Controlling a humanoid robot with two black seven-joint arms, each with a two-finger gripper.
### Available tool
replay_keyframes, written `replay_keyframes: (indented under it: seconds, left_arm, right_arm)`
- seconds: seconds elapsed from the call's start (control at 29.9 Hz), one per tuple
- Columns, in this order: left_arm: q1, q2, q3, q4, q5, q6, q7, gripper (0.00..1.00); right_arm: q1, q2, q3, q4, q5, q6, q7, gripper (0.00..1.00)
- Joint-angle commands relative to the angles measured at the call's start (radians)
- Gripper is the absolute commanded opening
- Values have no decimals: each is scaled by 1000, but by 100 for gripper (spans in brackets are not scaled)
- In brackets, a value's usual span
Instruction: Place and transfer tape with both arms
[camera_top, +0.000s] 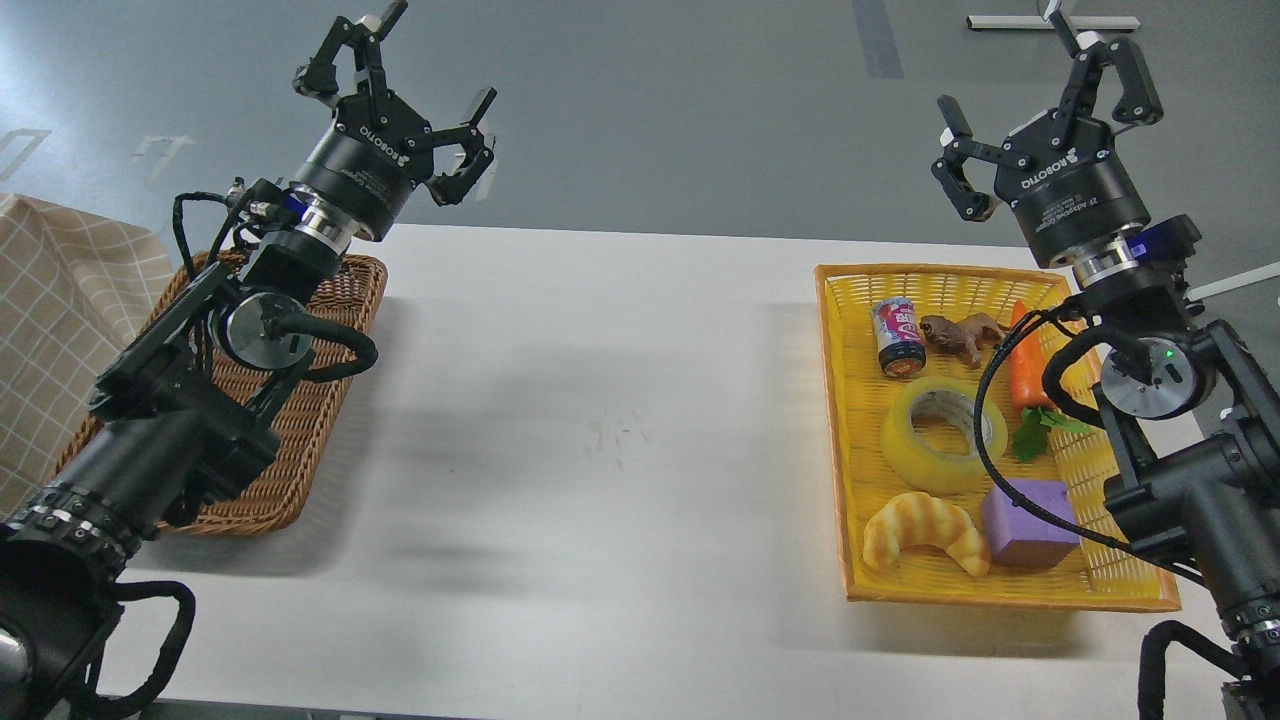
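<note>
While both arms hang raised above the white table (600, 420), neither is touching anything. The left gripper (400, 95) is held up beyond the table's far edge, past the brown wicker basket (300, 440) at the left end, and its black fingers are spread wide apart with nothing between them. The right gripper (1040, 120) is lifted above the far end of the yellow basket (850, 420) on the right side of the table, and its fingers are likewise splayed apart and bare (white lettering shows on the body of each). The tape (943, 435) lies flat on its side near the middle of the yellow basket, its hole facing up, with a black cable from the right arm crossing in front of its right edge. Beyond it, toward the far rim, lies a small can (898, 337) with a pink label, and just beside that a brown toy animal (962, 336). An orange carrot (1030, 365) with green leaves lies to the right of the tape, partly hidden by the arm. On the near side of the tape sit a golden croissant (925, 532) and a purple block (1030, 522), side by side and close together. A beige checked cloth (70, 300) drapes at the far left, behind the wicker basket.
</note>
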Motion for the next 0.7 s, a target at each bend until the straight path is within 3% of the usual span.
replay_keyframes:
  seconds: [0.0,0.67]
  left_arm:
    - [2,0,0,0,0,0,-3,98]
    - [0,0,0,0,0,0,-3,98]
  right_arm:
    - [2,1,0,0,0,0,0,100]
    - [2,6,0,0,0,0,0,100]
